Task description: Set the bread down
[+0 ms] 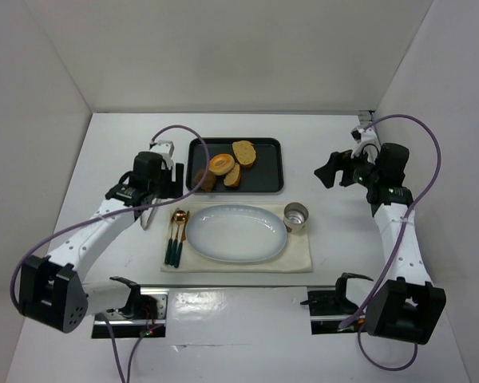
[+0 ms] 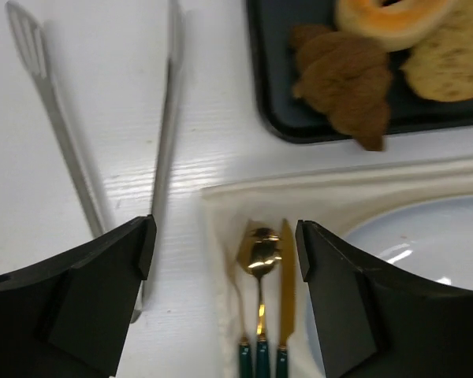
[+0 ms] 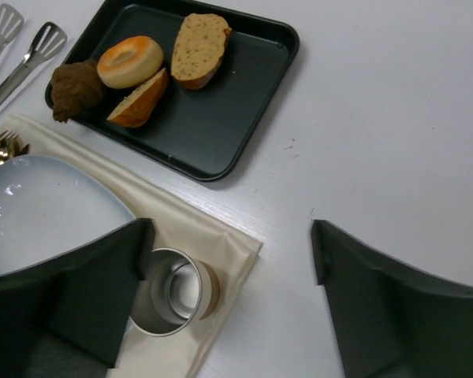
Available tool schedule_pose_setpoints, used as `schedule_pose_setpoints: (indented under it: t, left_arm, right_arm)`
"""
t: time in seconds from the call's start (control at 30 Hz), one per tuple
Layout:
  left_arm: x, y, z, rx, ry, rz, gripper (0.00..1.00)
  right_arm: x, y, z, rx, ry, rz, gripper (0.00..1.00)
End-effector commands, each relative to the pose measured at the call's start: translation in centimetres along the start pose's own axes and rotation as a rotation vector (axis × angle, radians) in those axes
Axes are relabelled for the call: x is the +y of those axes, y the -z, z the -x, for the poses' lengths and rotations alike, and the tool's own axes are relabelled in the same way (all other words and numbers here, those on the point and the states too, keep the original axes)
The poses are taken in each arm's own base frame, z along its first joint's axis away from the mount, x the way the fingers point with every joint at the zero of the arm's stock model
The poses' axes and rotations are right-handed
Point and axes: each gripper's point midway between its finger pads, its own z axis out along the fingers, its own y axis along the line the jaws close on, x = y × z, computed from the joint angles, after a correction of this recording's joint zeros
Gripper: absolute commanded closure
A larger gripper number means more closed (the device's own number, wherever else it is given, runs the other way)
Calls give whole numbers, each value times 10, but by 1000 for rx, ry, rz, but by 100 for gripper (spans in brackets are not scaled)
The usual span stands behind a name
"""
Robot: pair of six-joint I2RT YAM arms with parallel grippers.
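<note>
Left arm [image 1: 96, 227]: we stretch it forward, wrist bent down.
Left claw [image 2: 225, 246]: our jaws stand wide apart, empty.
Right claw [image 3: 232, 244]: our jaws spread wide, gripping nothing.

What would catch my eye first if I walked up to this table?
Most likely the black tray at the back of the table, holding an orange ring bun, a dark brown pastry, a large pale slice and the smaller bread slice. In front of it an empty pale oval plate sits on a cream cloth. On either side, the left gripper and right gripper both hang open.
</note>
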Motion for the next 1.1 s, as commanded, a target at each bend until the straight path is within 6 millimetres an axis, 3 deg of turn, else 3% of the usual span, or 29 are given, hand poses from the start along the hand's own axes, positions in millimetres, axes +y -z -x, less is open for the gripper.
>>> schedule_pose_setpoints:
  t: [0.0, 0.07, 0.27, 0.43, 0.57, 1.07]
  left_arm:
    - [37, -9, 9, 15, 19, 151, 10]
    - [57, -15, 0, 52, 48, 216, 5]
    - [100, -26, -23, 123, 116, 332, 2]
    - [112, -39, -39, 184, 142, 345, 2]
    - [113, -51, -53, 244, 127, 331, 2]
    - [103, -64, -68, 302, 95, 220, 2]
  right_arm:
    - [18, 9, 15, -43, 62, 43, 1]
    - [20, 11, 18, -49, 66, 42, 1]
    - [16, 12, 16, -40, 79, 21, 1]
    - [13, 8, 11, -19, 61, 24, 1]
    - [12, 8, 10, -18, 61, 15, 1]
    - [9, 5, 6, -3, 50, 16, 1]
